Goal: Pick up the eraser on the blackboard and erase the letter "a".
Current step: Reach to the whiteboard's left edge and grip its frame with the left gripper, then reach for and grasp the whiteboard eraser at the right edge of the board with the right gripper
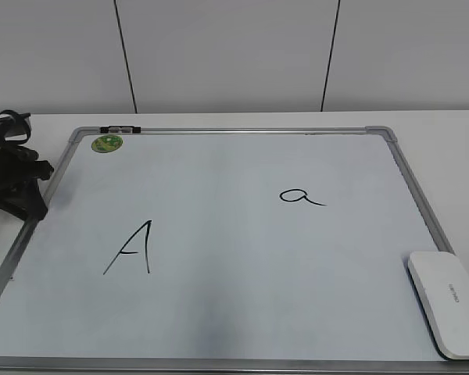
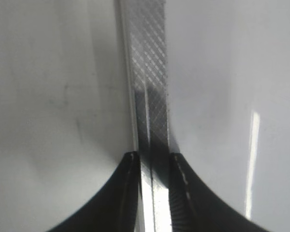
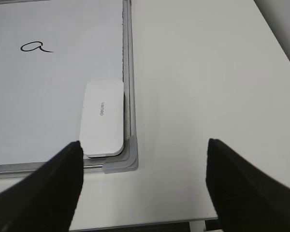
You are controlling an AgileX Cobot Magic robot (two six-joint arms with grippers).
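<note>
Eraser (image 1: 447, 302) lies flat in blackboard's (image 1: 219, 328) near right corner, against the frame, untouched. Letter "a" (image 1: 301, 196) sits up-board, well apart. Capital "A" (image 1: 130, 248) further left. Right gripper (image 3: 144, 181) hovers wide open, empty. Left gripper (image 2: 152, 162) narrowly parted astride the frame edge.

A white tabletop (image 1: 445, 148) carries a large board (image 1: 219, 312) with a grey metal frame, lying flat and filling most of the surface. Bare tabletop shows beyond the board's far and right edges.
</note>
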